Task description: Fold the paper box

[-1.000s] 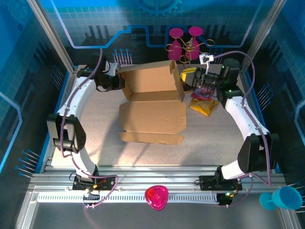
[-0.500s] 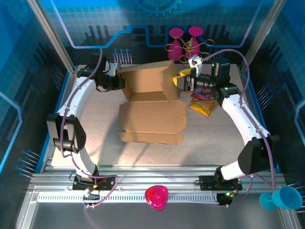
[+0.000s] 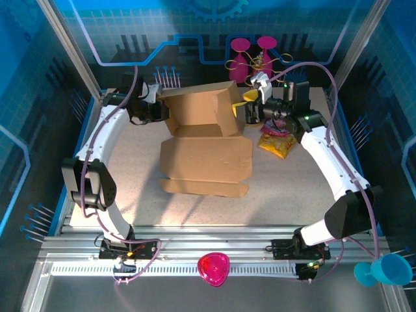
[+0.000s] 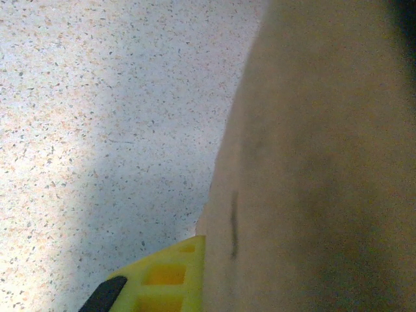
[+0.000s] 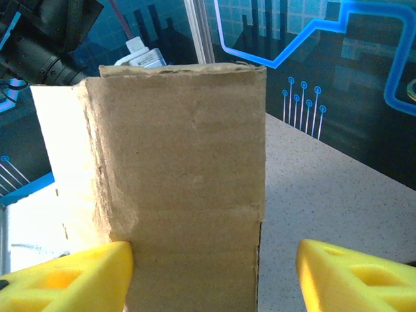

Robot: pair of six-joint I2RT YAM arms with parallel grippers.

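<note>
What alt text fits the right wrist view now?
A raised brown flap of the paper box stands upright between the right tool's open yellow fingers, close against one, clear of the other. Speckled table and blue backdrop behind.

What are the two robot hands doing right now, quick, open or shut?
Left gripper: shut, pinching the paper box.
Right gripper: open, its fingers astride an upright flap of the box.

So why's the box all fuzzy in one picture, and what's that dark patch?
Left wrist view: the box sits too close to the lens, so it blurs, and a grey shadow lies beside it on the table. Right wrist view: it looks sharp, ridges showing.
</note>
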